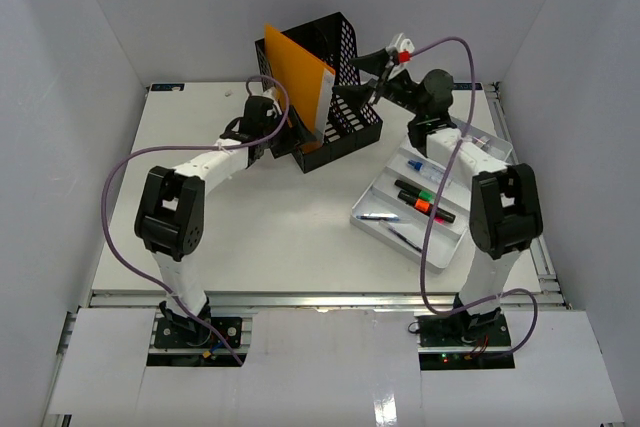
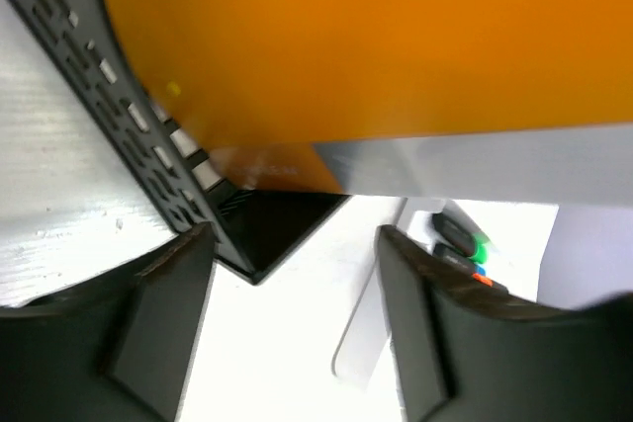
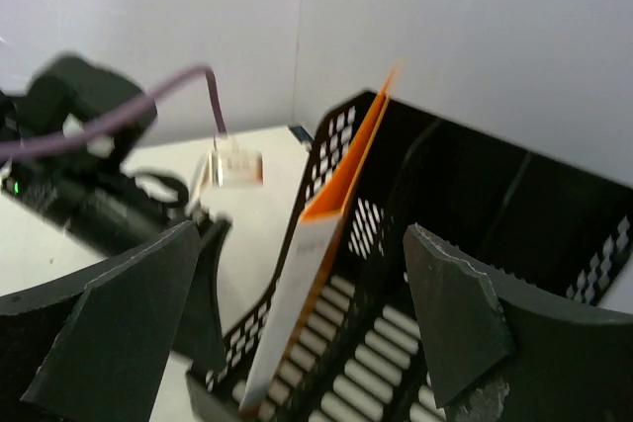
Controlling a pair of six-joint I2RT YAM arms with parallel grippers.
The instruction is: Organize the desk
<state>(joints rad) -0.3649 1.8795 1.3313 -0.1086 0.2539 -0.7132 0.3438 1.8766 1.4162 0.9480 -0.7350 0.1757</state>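
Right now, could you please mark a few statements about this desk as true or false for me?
1. The orange book stands in the black mesh file holder. True.
2. The silver tray is empty. False: it holds markers.
3. The right end effector grips the book. False: its jaws stand open, with nothing clamped.
4. On the desk, the tray lies nearer the right arm. True.

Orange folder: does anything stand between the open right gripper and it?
Nothing visible does. The right gripper hangs open at the black mesh rack, and the orange folder stands in one of its slots, its upper part bare above the rack's walls. Those walls cover only its lower part.
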